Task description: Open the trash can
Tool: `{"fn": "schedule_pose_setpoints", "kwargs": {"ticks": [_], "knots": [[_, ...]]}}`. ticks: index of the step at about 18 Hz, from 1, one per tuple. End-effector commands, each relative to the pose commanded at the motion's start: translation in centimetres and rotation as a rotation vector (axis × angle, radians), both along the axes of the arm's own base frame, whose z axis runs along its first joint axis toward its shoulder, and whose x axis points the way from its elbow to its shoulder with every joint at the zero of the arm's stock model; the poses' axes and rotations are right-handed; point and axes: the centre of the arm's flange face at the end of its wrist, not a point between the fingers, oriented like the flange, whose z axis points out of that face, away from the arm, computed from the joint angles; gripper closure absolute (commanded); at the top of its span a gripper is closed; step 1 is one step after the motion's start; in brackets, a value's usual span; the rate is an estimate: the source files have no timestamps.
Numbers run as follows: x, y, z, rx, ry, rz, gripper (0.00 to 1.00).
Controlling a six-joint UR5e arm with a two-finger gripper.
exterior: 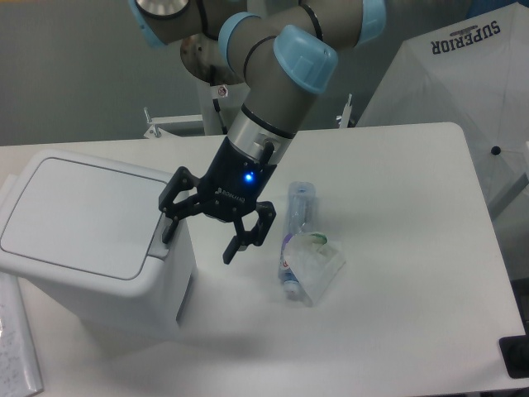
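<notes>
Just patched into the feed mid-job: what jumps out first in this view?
The black two-finger gripper hangs open at centre, one finger over the grey push tab of the large boxy white plastic trash can at left, lid shut. Just right of it a crushed clear plastic bottle lies on the white table.

A white desk (397,331) with rounded corners stands before a grey wall (74,66); a white umbrella (463,66) marked SUPERIOR leans at right.
</notes>
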Motion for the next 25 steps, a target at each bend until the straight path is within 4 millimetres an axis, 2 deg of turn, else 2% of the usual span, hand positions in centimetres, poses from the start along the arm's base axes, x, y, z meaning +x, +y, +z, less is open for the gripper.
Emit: {"fn": "schedule_pose_setpoints", "kwargs": {"ticks": [7, 11, 14, 17, 22, 25], "knots": [[-0.2, 0.2, 0.3, 0.005, 0.003, 0.001, 0.0], [-1.1, 0.2, 2.6, 0.033, 0.038, 0.009, 0.0], [-3.4, -0.4, 3.9, 0.057, 0.09, 0.014, 0.0], [-6.1, -2.0, 5.2, 0.078, 0.155, 0.019, 0.0], [-10.5, -5.4, 4.4, 0.078, 0.323, -0.051, 0.0], [-13.4, -7.3, 2.8, -0.003, 0.447, -0.106, 0.0]]}}
